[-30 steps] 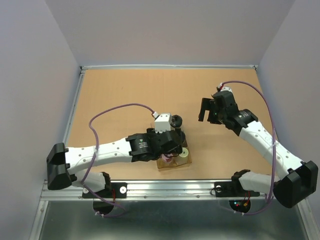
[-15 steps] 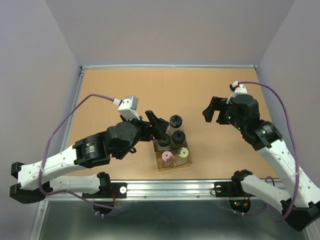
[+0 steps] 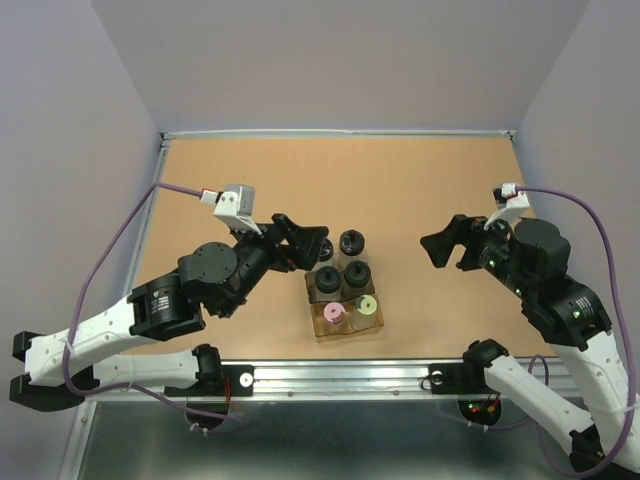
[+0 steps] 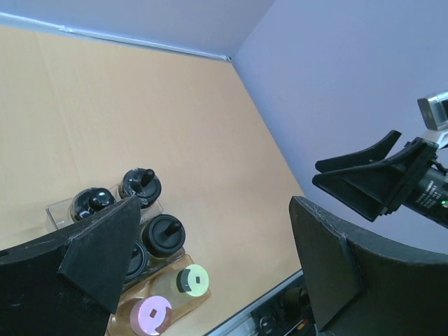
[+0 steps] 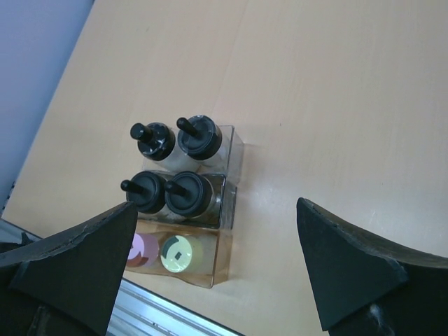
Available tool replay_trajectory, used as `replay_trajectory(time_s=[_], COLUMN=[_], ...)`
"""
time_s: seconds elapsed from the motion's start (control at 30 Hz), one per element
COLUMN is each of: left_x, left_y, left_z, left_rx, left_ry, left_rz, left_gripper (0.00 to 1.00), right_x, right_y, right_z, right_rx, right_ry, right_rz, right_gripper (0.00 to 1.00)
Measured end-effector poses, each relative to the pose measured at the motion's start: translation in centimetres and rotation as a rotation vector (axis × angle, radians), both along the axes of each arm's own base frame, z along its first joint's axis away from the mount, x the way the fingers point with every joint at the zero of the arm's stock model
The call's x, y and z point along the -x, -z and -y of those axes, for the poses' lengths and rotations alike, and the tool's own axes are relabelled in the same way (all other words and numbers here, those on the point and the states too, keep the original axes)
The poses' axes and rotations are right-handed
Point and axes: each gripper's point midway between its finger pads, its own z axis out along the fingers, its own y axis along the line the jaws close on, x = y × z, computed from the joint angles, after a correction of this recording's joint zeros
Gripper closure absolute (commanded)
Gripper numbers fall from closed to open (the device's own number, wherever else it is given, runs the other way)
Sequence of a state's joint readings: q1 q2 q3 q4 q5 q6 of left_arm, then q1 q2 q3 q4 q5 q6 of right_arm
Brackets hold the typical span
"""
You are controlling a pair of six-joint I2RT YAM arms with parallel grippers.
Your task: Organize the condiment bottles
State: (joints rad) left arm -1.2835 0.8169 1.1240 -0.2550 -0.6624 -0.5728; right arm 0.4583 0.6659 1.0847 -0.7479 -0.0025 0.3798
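We noted that the left gripper (image 3: 306, 243) had withdrawn from above the tray (image 3: 346, 332) to just left of it, jaws apart and empty. The six condiment bottles (image 3: 343, 288) stood paired inside the tray, so we judged the organizing complete. The right gripper (image 3: 452, 251) had retreated well right of the tray, jaws likewise apart.

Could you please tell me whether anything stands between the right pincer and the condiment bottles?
Nothing visible does. Only a stretch of table lies between the open right pincer and the condiment bottles, which stand grouped together.
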Motion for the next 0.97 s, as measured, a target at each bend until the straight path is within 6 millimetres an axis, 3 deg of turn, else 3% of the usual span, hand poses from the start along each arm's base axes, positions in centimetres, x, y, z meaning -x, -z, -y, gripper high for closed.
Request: replay_trajectory(time_s=[0.4, 0.97], left_x=[0.0, 0.1], left_y=[0.9, 0.5], left_z=[1.4, 1.4], left_rx=[-0.012, 0.001], left_ry=[0.036, 0.043], left_rz=[0.027, 0.035], left_gripper=[0.01, 0.01], right_x=[2.2, 1.7], right_y=[0.4, 0.9], right_z=[0.9, 1.2], right_rx=[0.001, 0.022], right_ry=[-0.01, 0.017], right_rz=[-0.012, -0.032], right_gripper=[0.0, 0.0])
